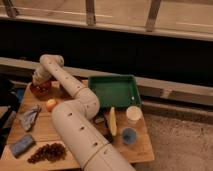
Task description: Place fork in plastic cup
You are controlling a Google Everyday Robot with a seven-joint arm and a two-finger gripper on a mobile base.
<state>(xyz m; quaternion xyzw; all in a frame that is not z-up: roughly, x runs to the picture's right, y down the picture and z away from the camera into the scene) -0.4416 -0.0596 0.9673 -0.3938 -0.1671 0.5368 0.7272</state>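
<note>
gripper [39,80] sits at the far left corner of the table [41,131], nose down on or just inside the rim of a brown bowl [40,91], the arm [75,125] stretched out to it across the board. fingers drawn fully together, no gap between them. the fork can't be made out anywhere; judging by where the gripper is, it probably lies at the bowl, under or between the fingers, but whether anything is pinched there can't be told. the plastic cup [133,114] stands upright on the right side of the table, just in front of the green tray [116,91], with a small blue cup [129,135] nearer the front edge and a yellow wedge-shaped thing [112,121] beside them. step in hand reads as the pick-up, with the carry and drop not yet begun. to do it well: lift straight up and slowly, so a thin utensil doesn't swivel in the pinch or drag the bowl along; check that something pale hangs below the fingers before travelling. carry high over the orange fruit [51,104] and the tray. bring the fork near vertical over the cream cup's mouth, not the blue one, lower its tip inside and only then let go. a tall, light cup may tip if the fork strikes its wall.
</note>
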